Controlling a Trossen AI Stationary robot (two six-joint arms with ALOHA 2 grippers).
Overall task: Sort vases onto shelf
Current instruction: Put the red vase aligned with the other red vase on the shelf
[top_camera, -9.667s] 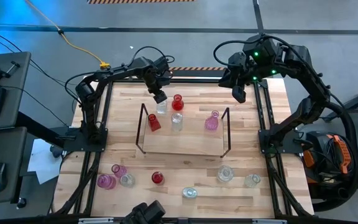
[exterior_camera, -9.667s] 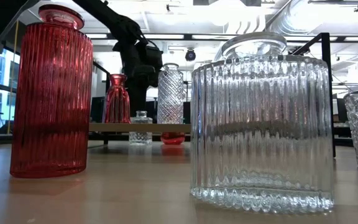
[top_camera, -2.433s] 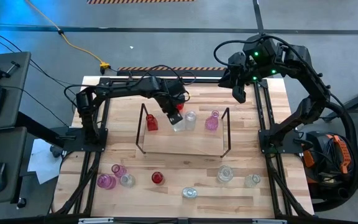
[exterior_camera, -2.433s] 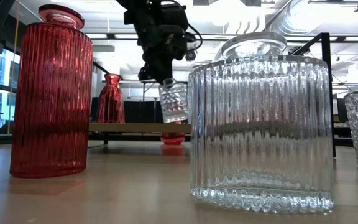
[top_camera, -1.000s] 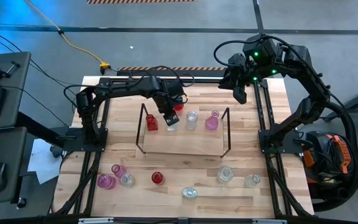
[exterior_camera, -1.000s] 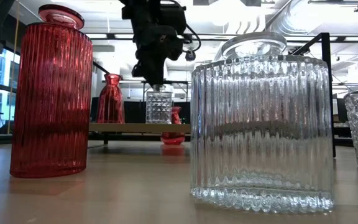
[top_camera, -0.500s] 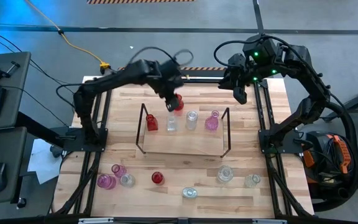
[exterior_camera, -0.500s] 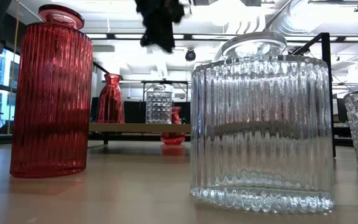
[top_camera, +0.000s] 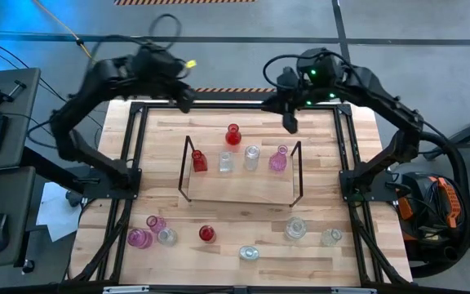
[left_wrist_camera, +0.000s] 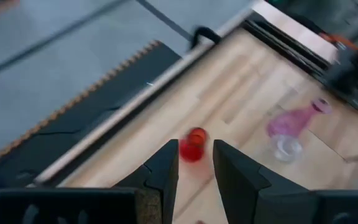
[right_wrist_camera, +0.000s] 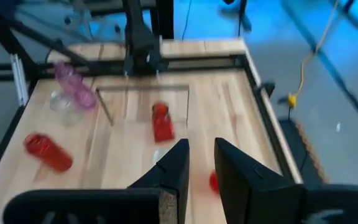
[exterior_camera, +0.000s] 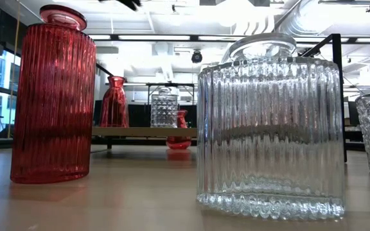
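Note:
The shelf (top_camera: pixel 239 189) stands mid-table. On its board stand a red vase (top_camera: pixel 199 161), two clear vases (top_camera: pixel 224 163) (top_camera: pixel 252 157) and a pink vase (top_camera: pixel 277 159). Another red vase (top_camera: pixel 233 135) stands on the table just beyond the shelf. Several more vases, pink (top_camera: pixel 139 238), red (top_camera: pixel 206 233) and clear (top_camera: pixel 296 228), stand near the front edge. My left gripper (top_camera: pixel 184 104) hangs high over the table's far left, open and holding nothing. My right gripper (top_camera: pixel 290 124) hovers above the far edge, right of the lone red vase, open and holding nothing.
A black metal frame (top_camera: pixel 137 155) edges the table on both sides and along the far edge. In the low view a tall red vase (exterior_camera: pixel 53 96) and a wide clear vase (exterior_camera: pixel 272 128) stand close to the camera and hide much of the shelf.
My left gripper has risen off the clear vase at the shelf's left middle and swung up toward the table's far left corner, tipping nearer to level. That vase stays upright on the shelf board. My right gripper has shifted a little toward the table's left along the far edge.

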